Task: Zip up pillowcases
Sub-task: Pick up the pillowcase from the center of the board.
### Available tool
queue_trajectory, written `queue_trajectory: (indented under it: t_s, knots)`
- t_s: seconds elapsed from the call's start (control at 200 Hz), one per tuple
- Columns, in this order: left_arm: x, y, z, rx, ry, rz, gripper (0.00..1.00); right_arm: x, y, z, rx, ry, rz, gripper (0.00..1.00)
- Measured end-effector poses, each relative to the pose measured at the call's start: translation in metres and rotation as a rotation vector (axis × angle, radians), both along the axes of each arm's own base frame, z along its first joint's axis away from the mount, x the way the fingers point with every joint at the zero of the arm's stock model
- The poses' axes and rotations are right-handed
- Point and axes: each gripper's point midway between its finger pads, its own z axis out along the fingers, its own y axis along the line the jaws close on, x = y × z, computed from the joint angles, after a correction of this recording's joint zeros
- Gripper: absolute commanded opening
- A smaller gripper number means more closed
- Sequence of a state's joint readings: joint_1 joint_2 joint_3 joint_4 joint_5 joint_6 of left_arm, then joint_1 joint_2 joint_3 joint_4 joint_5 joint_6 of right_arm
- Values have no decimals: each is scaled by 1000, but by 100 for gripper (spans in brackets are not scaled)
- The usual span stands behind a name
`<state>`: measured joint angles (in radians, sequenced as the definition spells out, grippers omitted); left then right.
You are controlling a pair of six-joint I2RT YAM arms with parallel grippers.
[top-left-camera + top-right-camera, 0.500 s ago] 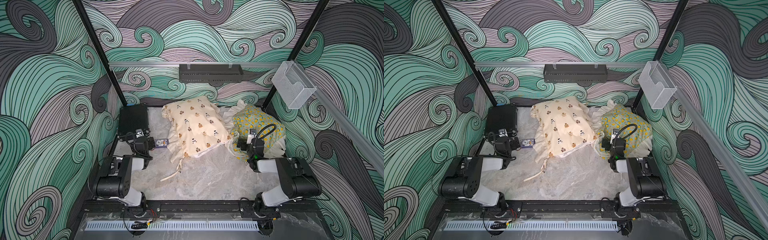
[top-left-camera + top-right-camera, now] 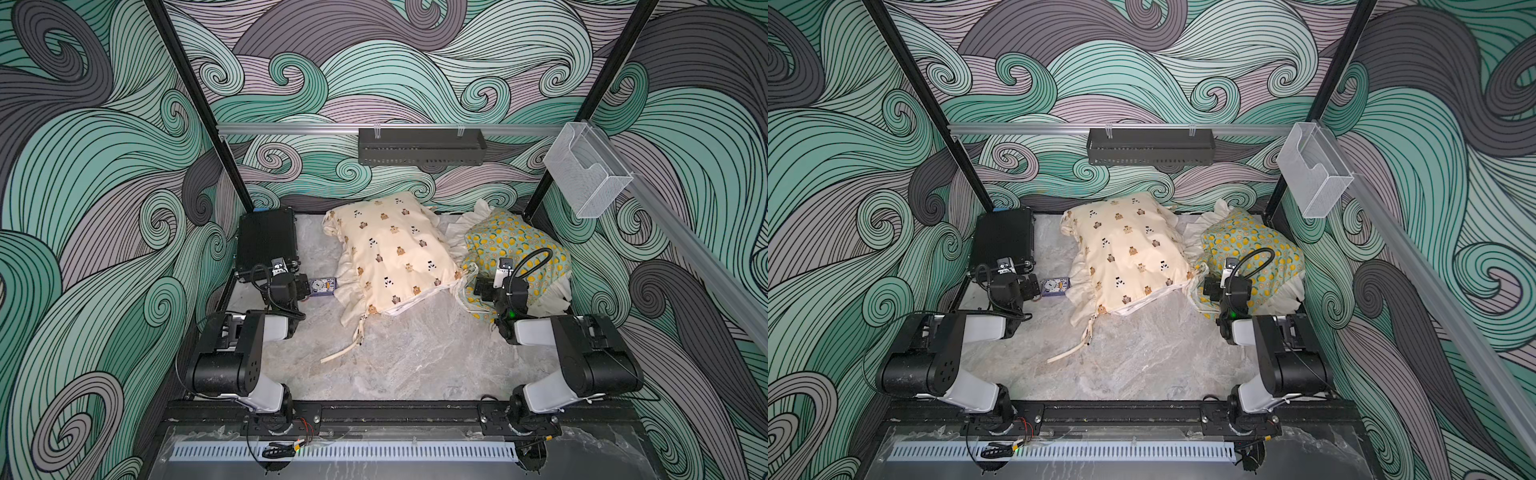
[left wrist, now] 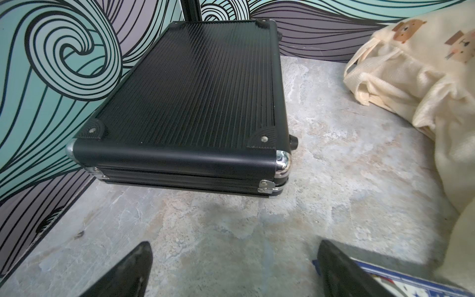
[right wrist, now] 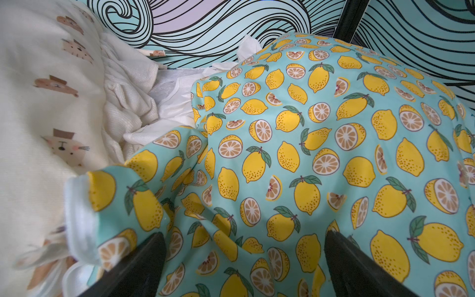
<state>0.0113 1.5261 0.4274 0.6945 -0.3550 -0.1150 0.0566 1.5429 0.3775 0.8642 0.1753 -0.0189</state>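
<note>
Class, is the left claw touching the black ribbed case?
Apart. The left wrist view shows bare marble tabletop between the open left claw and the black ribbed case.

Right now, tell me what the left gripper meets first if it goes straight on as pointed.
The left gripper would likely meet the black ribbed case, its near side; depth is unclear, so the table could come first.

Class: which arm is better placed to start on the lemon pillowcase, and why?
Right. The right arm has open jaws over the mint-green lemon-print fabric pillowcase; the left arm, jaws open, faces the black ribbed hard case instead.
</note>
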Motion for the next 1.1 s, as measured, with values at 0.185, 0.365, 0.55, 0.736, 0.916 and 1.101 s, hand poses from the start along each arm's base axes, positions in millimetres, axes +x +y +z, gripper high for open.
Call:
queue_trajectory:
  t_s: [0.185, 0.365, 0.55, 0.736, 0.916, 1.101]
  knots:
    - [0, 0, 0, 0, 0, 0, 99, 0, 0, 0, 0, 0, 0, 99]
    - [0, 0, 0, 0, 0, 0, 99, 0, 0, 0, 0, 0, 0, 99]
    - [0, 0, 0, 0, 0, 0, 98, 0, 0, 0, 0, 0, 0, 99]
    - [0, 0, 0, 0, 0, -1, 99, 0, 0, 0, 0, 0, 0, 99]
    - [3, -3, 5, -7, 21, -20, 98, 0, 1, 0, 1, 0, 4, 99]
    - [0, -5, 31, -12, -16, -29, 99, -1, 3, 16, 8, -40, 15, 99]
